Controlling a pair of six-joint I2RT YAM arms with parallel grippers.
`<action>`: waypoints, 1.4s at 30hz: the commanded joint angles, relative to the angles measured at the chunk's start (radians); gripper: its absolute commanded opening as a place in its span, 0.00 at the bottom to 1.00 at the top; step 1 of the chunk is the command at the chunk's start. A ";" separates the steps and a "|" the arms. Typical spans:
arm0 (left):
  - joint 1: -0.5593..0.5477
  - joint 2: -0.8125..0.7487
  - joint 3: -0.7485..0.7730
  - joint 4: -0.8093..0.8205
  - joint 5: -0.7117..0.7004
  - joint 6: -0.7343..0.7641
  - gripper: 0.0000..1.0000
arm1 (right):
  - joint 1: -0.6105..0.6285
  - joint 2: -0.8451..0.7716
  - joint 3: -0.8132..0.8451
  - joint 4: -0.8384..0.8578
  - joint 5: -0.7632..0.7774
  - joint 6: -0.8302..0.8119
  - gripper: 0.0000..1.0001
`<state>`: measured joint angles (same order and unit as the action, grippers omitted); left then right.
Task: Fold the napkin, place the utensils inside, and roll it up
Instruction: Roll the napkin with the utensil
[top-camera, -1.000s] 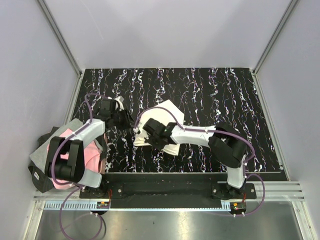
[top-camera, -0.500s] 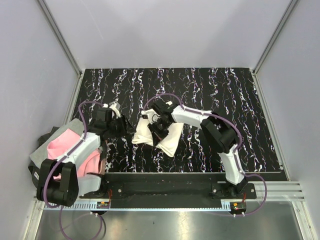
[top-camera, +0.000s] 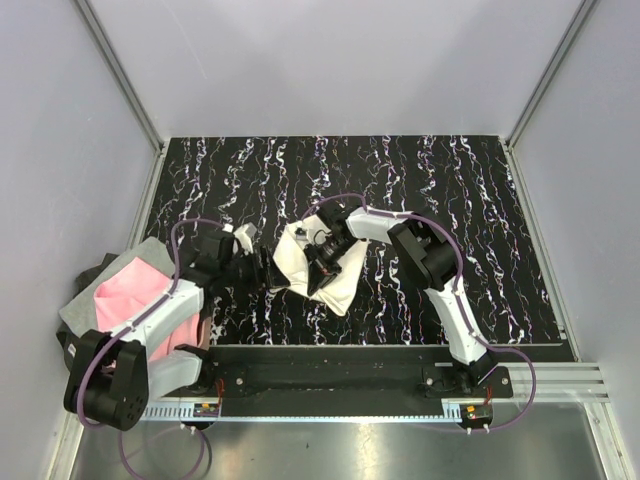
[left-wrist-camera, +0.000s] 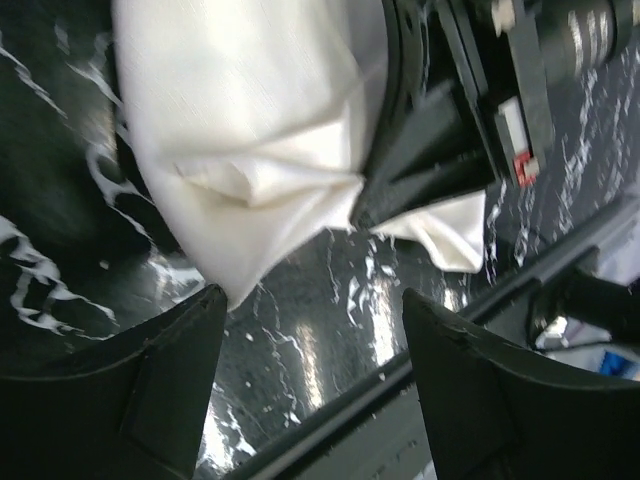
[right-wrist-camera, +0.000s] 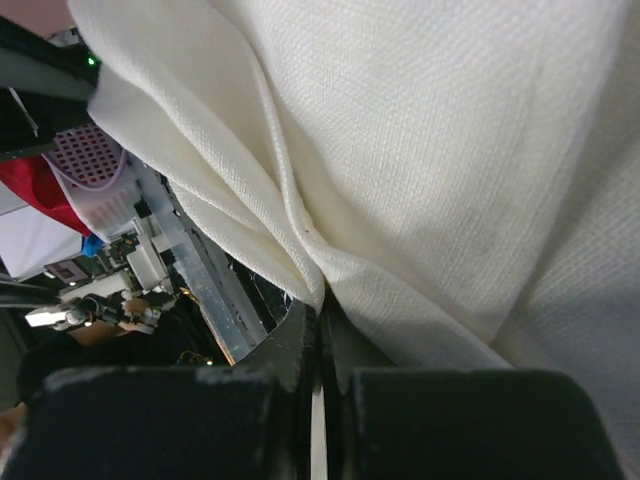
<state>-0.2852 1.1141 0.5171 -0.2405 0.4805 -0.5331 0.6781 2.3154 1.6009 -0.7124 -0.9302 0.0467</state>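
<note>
The cream napkin (top-camera: 300, 262) lies bunched in the middle of the black marbled table (top-camera: 450, 200). My right gripper (top-camera: 322, 256) is shut on a fold of it; in the right wrist view the jaws (right-wrist-camera: 320, 325) pinch a ridge of the napkin (right-wrist-camera: 450, 150). My left gripper (top-camera: 262, 270) is at the napkin's left edge. In the left wrist view it (left-wrist-camera: 315, 335) stands open, with only table between its fingers (left-wrist-camera: 150, 380) and the napkin's corner (left-wrist-camera: 240, 150) just above the left one. The right gripper (left-wrist-camera: 430, 150) shows there gripping the cloth. The utensils are out of view.
A pink and grey cloth (top-camera: 130, 295) lies over the table's left edge under my left arm. A black rail (top-camera: 330, 365) with the arm bases runs along the near edge. Grey walls enclose the table on three sides.
My left gripper has opened and moved down and right to the napkin's left edge. The right gripper turned in place, still pinching the napkin, which has bunched up.
</note>
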 joint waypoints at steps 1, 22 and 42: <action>-0.022 0.012 -0.019 0.000 0.168 -0.042 0.74 | -0.005 0.021 0.033 -0.002 -0.012 0.008 0.00; -0.091 0.214 0.010 0.337 0.093 -0.140 0.78 | -0.006 0.021 0.011 -0.001 0.018 0.012 0.00; -0.008 0.288 0.027 0.411 0.066 -0.117 0.77 | -0.006 0.027 -0.007 -0.001 0.019 0.013 0.00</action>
<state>-0.3199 1.3849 0.5220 0.1013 0.5716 -0.6811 0.6731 2.3241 1.6024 -0.7151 -0.9443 0.0593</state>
